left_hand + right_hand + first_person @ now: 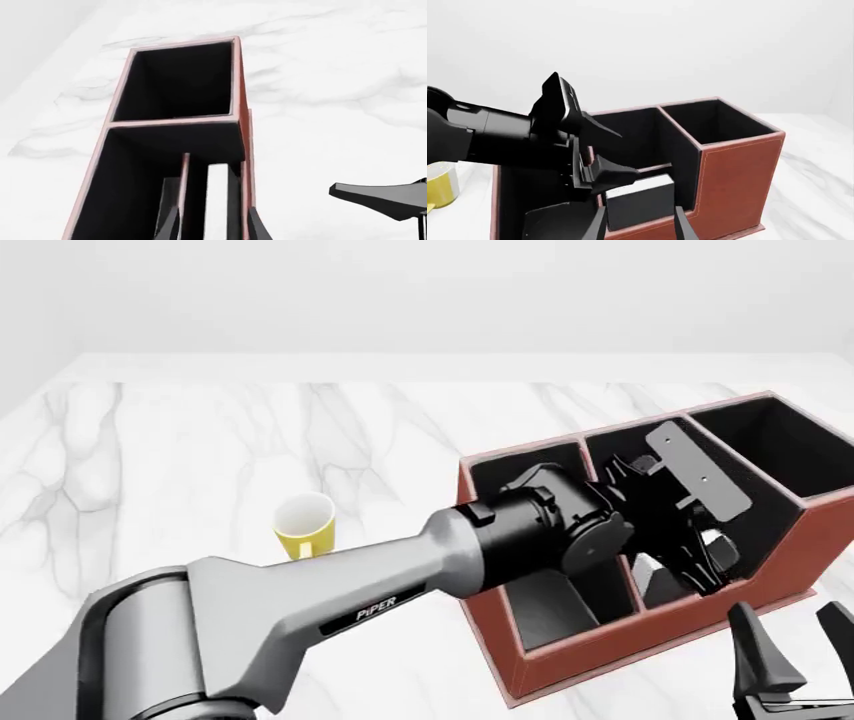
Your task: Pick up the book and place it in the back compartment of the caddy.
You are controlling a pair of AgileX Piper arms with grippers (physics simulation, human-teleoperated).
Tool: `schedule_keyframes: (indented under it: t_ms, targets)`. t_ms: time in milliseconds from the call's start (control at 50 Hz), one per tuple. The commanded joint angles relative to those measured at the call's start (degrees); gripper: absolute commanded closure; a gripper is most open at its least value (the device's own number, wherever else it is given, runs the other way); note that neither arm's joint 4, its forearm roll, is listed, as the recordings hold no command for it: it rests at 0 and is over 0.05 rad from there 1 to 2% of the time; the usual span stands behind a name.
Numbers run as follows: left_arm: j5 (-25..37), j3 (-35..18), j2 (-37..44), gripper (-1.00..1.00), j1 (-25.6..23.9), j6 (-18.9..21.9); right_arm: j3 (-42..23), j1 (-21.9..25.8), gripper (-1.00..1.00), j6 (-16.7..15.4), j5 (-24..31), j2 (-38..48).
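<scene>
The left end effector is just above the caddy, over one of the two small middle cells; the book (black cover, white page edges) stands upright there, w/ a finger near its top edge; the left wrist view shows the fingertips either side of the white pages, and the jaws are open, clear of the book. The low reddish divider sits just beside the book. The right end effector hovers off the caddy's near corner at approx. 5 o'clock in the front view, jaws apart, holding nothing. A yellow mug stands on the marble worktop at approx. 9 o'clock from the caddy, well apart.
</scene>
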Motion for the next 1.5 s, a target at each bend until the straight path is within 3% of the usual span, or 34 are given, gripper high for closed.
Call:
schedule_keyframes:
  t_ms: [20, 220, 400, 620, 680, 720, 740, 960, 1180, 1260, 1340, 1360, 1400, 1500]
  targets:
    - [0.2, 1.4, -4.1, -1.0, 0.7, 0.1, 0.0, -0.1, -1.0, -0.1, -0.2, 0.3]
    - [-1.5, 8.3, -12.5, -1.0, 0.4, 1.2, 0.0, -0.1, -1.0, -0.1, -0.3, 0.4]
    - [-4.4, 16.3, -22.4, -1.0, 3.7, 2.5, 0.0, -0.1, -1.0, -0.1, -0.3, 0.4]
    - [-11.8, 32.3, -35.6, -1.0, 9.7, 4.4, 0.0, 0.1, -1.0, -0.1, 0.5, -0.6]
    - [-15.1, 36.3, -38.8, -1.0, 14.3, 3.1, 0.0, 0.2, -1.0, -0.2, 0.3, -0.3]
    - [-18.2, 40.8, -40.1, -1.0, 16.0, 6.6, 0.0, 0.3, -1.0, -0.2, 0.5, -0.7]
    - [-19.9, 42.9, -41.9, -1.0, 17.9, 4.4, 0.0, 0.2, -1.0, -0.2, 0.6, -0.7]
    - [-30.9, 68.4, -59.5, -1.0, 27.6, 2.9, 0.0, 0.1, -1.0, -0.3, 0.5, -0.6]
    - [-33.1, 79.8, -73.5, -1.0, 33.1, -1.8, -0.1, 0.2, -1.0, -0.6, 0.8, -1.2]
    - [-35.4, 86.0, -77.9, -1.0, 34.9, -5.3, 0.0, 0.1, -1.0, -0.7, 0.8, -1.2]
    - [-40.1, 91.8, -80.9, -1.0, 38.0, -7.1, 0.0, 0.1, -1.0, -0.7, 0.9, -1.3]
    - [-43.1, 95.2, -82.0, -1.0, 40.1, -10.4, 0.0, 0.1, -1.0, -0.8, 1.0, -1.4]
    - [-44.9, 96.8, -82.2, -1.0, 41.4, -10.7, 0.0, 0.1, -1.0, -0.8, 1.0, -1.3]
    - [-57.5, 106.4, -82.7, -1.0, 47.9, -14.0, 0.0, -0.2, -1.0, -1.0, 0.0, -0.1]
